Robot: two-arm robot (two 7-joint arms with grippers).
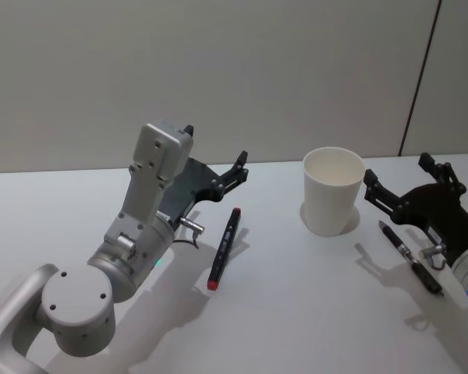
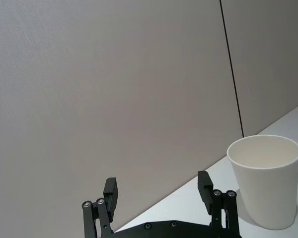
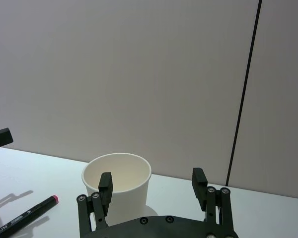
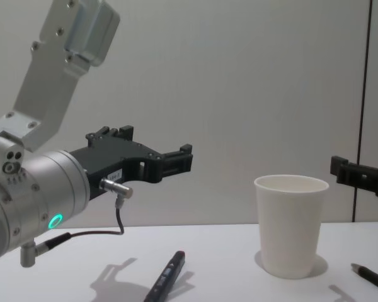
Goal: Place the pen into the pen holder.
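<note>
the red-tipped pen [image 1: 225,248] lies flat on the table [image 1: 296,312], left of the pen holder [image 1: 333,191] and apart from it, and a 2nd, black pen [image 1: 409,257] lies to the holder's right. the left gripper [image 2: 158,188] hangs over the red-tipped pen and the right gripper [image 1: 398,171] over the black one, both spread wide and holding nothing. the step in hand is the reach; next, probably 1 gripper must tilt down, straddle its pen's barrel and close.
</note>
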